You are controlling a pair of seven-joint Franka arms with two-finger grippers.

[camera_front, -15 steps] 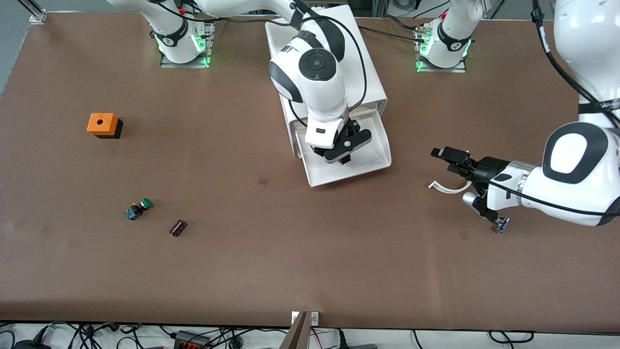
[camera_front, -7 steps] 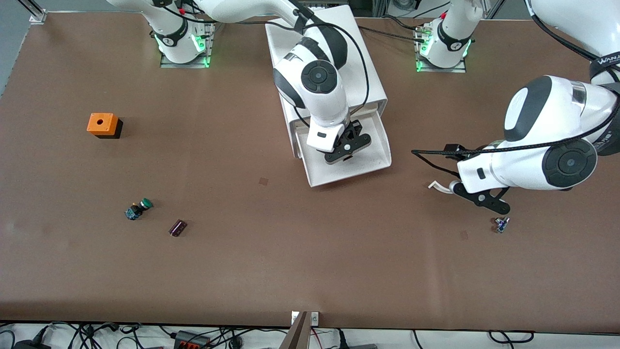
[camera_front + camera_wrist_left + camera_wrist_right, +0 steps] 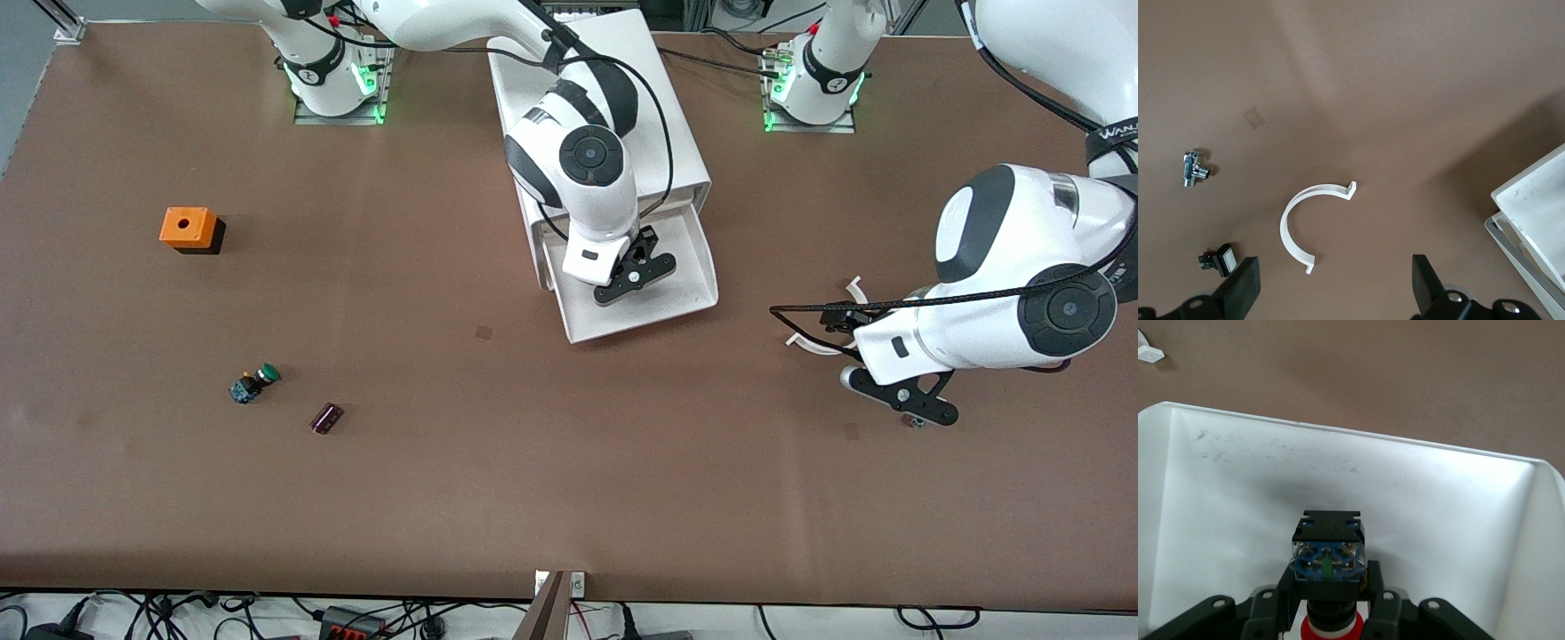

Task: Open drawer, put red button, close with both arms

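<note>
Your right gripper (image 3: 633, 276) clamps the red button (image 3: 1329, 623) over the open drawer (image 3: 698, 298), positioned for release inside. Your left gripper (image 3: 1331, 293) waits spread apart above the table (image 3: 444, 498), near a white clip (image 3: 1303, 223).

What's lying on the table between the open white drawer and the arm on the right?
A white curved plastic clip, on the table between the open drawer and the left gripper; the front view shows it. The right gripper holds the red button over the drawer.

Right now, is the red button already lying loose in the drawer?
No, the right gripper holds the red button above the open drawer.
</note>
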